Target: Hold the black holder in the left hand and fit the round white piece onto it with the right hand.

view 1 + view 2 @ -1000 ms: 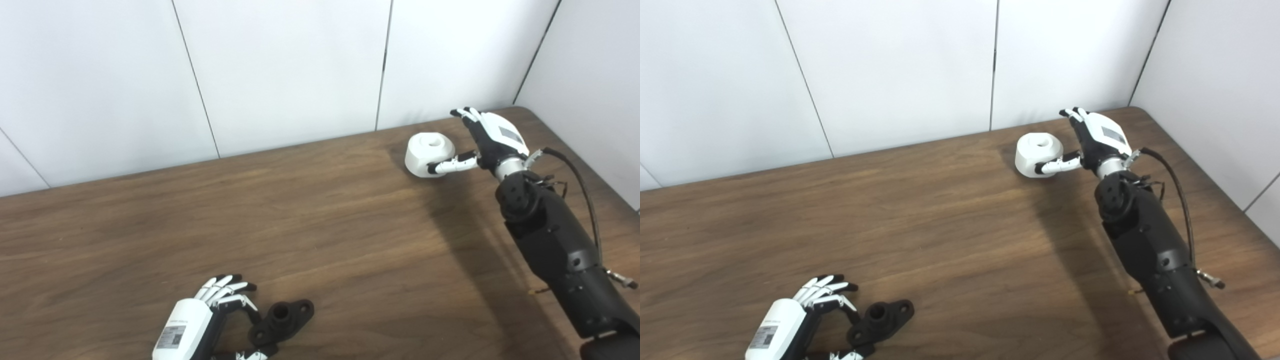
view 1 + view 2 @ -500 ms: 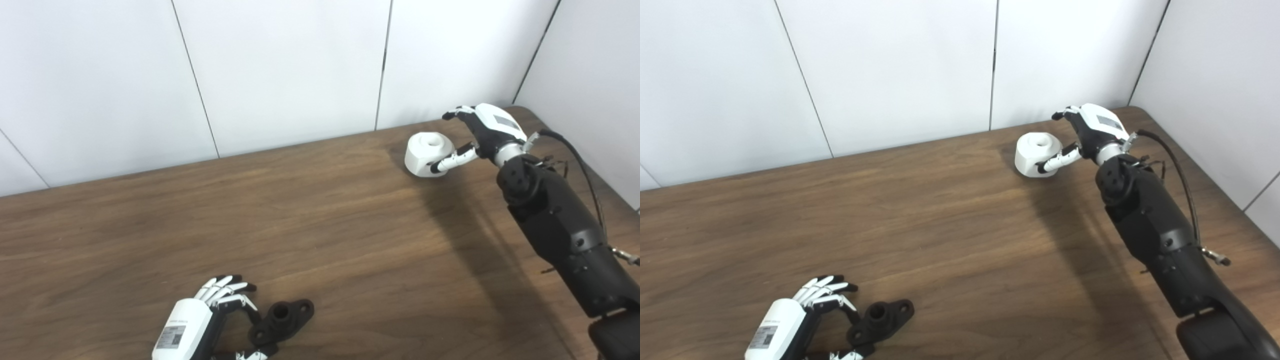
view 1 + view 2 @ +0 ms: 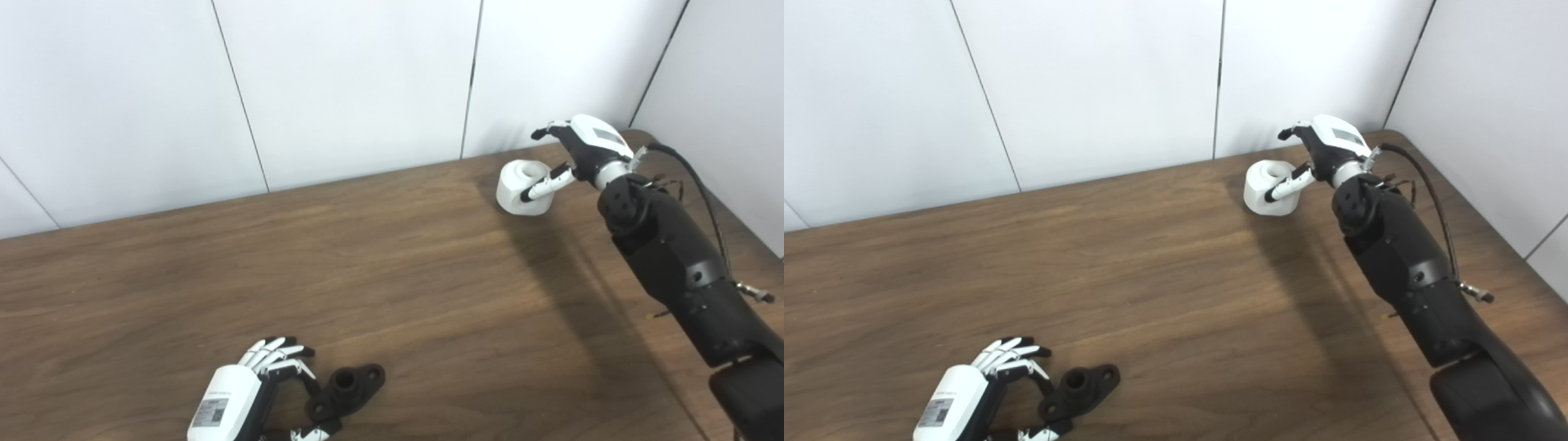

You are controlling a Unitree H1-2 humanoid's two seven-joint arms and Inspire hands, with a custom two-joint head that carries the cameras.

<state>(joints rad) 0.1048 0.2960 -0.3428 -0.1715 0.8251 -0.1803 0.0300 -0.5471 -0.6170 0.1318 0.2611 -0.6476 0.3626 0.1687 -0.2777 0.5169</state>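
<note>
The black holder [image 3: 346, 386] lies flat on the wooden table [image 3: 392, 275] near its front edge. My left hand [image 3: 245, 392] rests just left of it, open, with curled fingers at the holder's left end and the thumb below it. The round white piece [image 3: 511, 187] stands at the far right of the table, close to the wall. My right hand [image 3: 585, 150] is open over its right side. The thumb lies across the piece's front, and the fingers reach out above its far edge without closing on it.
White wall panels [image 3: 343, 86] run along the table's back edge and meet a side wall [image 3: 723, 92] at the far right corner. A black cable [image 3: 698, 184] loops off my right forearm. The table's right edge runs under that arm.
My right hand has risen and moved left over the white piece, its thumb sliding up across the front. The piece, the holder and my left hand have stayed where they were.
</note>
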